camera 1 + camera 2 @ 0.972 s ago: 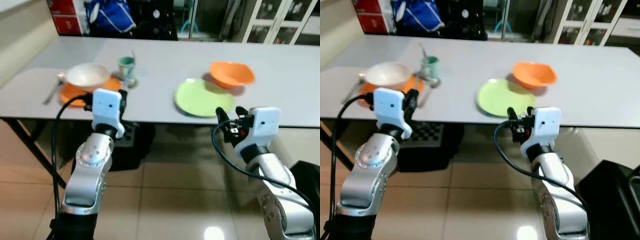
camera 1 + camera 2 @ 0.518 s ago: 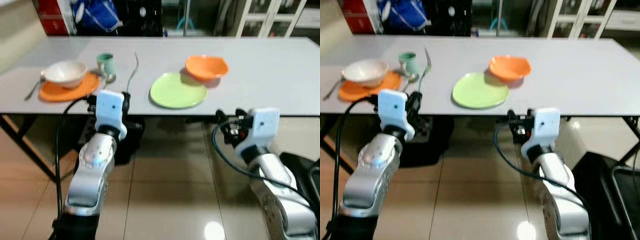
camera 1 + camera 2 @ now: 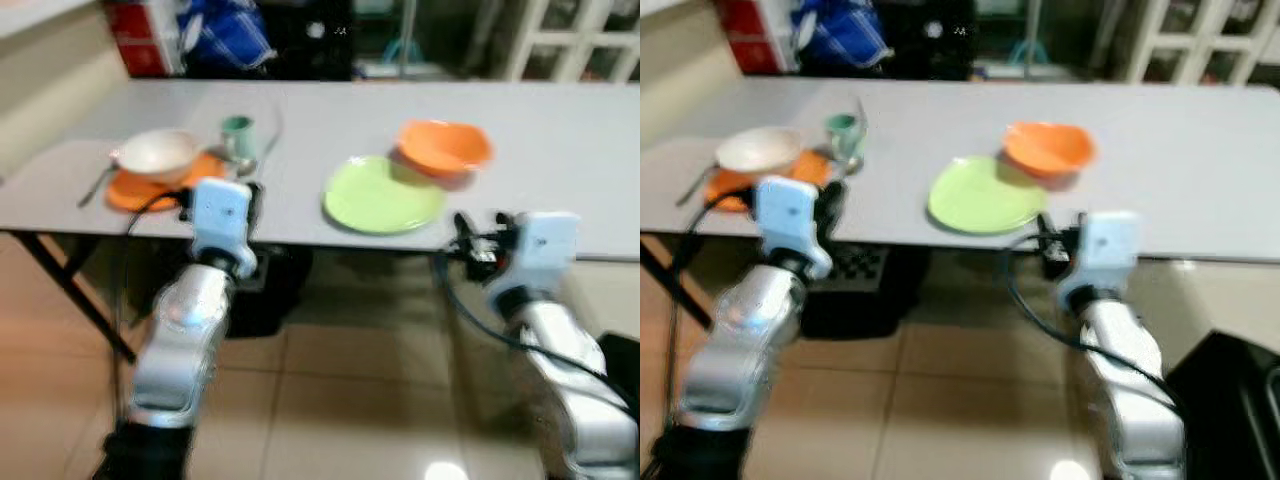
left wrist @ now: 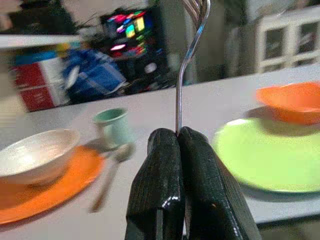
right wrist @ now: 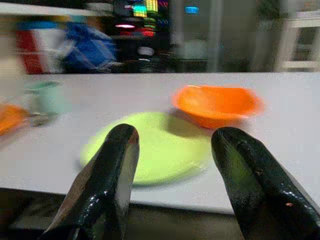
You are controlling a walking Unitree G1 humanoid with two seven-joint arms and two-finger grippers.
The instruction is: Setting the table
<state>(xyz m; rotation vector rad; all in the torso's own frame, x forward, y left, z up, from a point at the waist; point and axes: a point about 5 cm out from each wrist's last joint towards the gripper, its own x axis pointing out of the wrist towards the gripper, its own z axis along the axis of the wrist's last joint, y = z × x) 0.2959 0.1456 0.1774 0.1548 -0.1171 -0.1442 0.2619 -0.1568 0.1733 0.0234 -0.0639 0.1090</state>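
Green cup (image 4: pixel 112 127) and spoon (image 4: pixel 111 169) flank orange plate (image 4: pixel 40 192).

Grey table (image 3: pixel 560 150), green plate (image 3: pixel 383 195), orange bowl (image 3: pixel 444 147), orange plate (image 3: pixel 150 187), mug (image 3: pixel 237 133), spoon (image 4: pixel 109 175)

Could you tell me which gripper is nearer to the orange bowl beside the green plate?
The right gripper. It hovers at the table's near edge, just below the green plate and orange bowl. The left gripper, shut on a fork, sits farther left, by the orange plate.
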